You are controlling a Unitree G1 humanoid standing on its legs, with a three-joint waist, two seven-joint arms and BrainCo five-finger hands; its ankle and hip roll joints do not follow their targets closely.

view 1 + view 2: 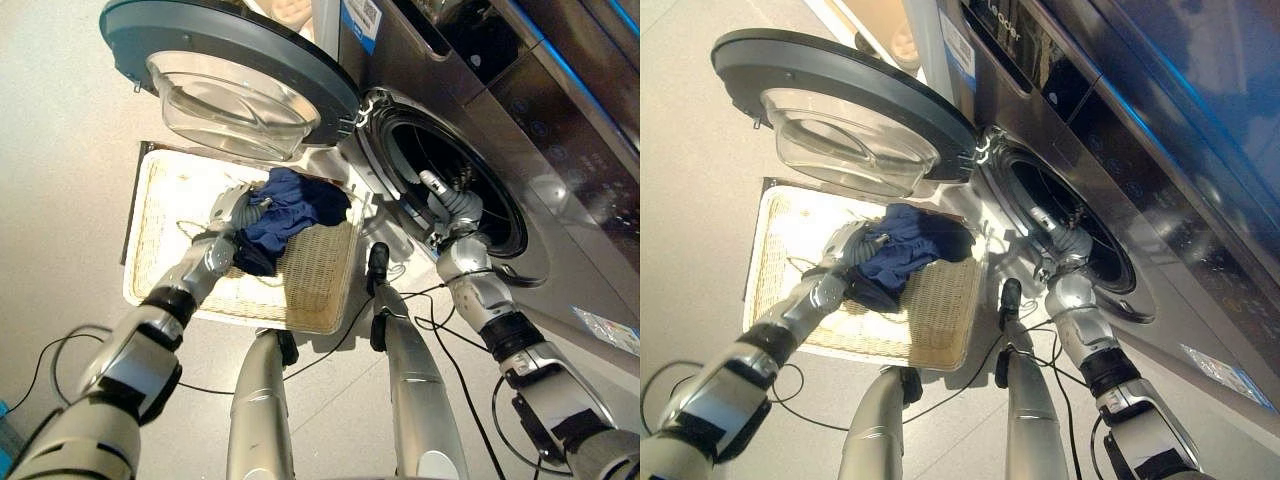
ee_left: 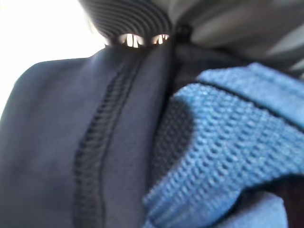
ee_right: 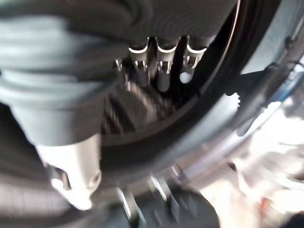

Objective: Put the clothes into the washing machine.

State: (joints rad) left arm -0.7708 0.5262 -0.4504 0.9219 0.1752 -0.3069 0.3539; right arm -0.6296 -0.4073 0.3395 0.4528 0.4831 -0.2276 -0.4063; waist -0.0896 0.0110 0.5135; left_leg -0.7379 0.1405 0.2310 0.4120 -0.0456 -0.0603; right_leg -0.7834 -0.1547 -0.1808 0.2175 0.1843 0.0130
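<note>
Clothes (image 1: 295, 205), a dark blue bundle, lay in the wicker basket (image 1: 320, 285) on the floor below the washing machine (image 1: 560, 150) and its open door (image 1: 230, 60). Left hand (image 1: 232, 210) was buried in them, fingers closed on them. Right hand (image 1: 447, 203) was moving at the drum opening (image 1: 470, 160), fingers (image 3: 163, 71) straight.

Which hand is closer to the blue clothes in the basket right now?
Left. The left hand is on the blue clothes in the wicker basket. The right hand is away at the washing machine's drum opening.
</note>
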